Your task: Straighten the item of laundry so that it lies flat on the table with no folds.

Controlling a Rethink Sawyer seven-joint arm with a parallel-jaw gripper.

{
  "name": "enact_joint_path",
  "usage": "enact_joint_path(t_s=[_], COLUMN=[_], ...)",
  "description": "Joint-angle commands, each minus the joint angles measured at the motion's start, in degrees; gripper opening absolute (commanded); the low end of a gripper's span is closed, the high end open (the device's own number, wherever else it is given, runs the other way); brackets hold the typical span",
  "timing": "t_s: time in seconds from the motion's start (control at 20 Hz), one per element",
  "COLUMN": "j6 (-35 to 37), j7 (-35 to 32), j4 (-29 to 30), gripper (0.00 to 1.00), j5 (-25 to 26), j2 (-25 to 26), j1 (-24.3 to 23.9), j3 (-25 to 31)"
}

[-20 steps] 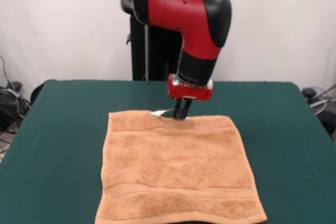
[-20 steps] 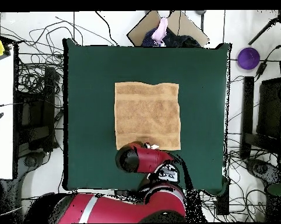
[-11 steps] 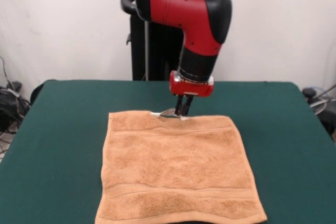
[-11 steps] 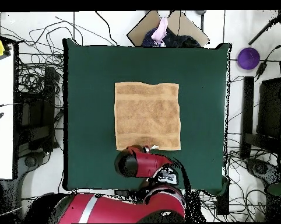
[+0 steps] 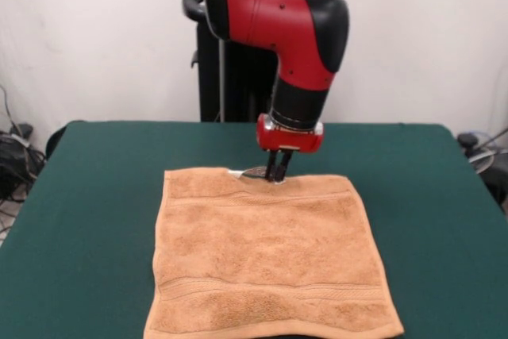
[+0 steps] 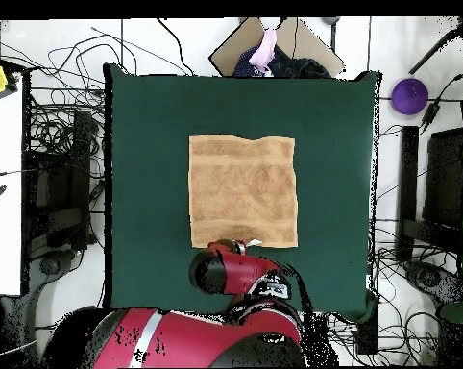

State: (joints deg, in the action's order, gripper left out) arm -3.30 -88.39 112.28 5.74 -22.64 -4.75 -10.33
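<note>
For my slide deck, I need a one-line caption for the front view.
Red arm's gripper poised at the far edge of an orange towel spread flat on a green table.

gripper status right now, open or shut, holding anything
Gripper: fingers close together at the far edge of the towel, by its white tag; whether it grips the cloth cannot be told.

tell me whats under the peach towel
The dark green table lies under the towel, showing all around it. The part beneath the cloth is covered, so nothing there can be seen.

Glossy red arm (image 5: 274,13), black joints
</note>
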Motion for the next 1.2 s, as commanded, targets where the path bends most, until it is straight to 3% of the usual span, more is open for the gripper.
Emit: enact_joint_path(t_s=[0.05, 0.35, 0.75, 1.2], j6=[-1.85, 2.49, 0.88, -3.79], j7=[-10.90, -11.20, -12.01, -13.57], j4=[-1.19, -0.65, -1.20, 3.77], gripper=[0.00, 0.00, 0.00, 0.00], j5=[-0.76, -2.66, -3.08, -1.14], j2=[2.92, 0.37, 2.67, 3.14], j1=[0.67, 3.01, 2.11, 0.76], j3=[4.68, 1.59, 3.14, 4.26])
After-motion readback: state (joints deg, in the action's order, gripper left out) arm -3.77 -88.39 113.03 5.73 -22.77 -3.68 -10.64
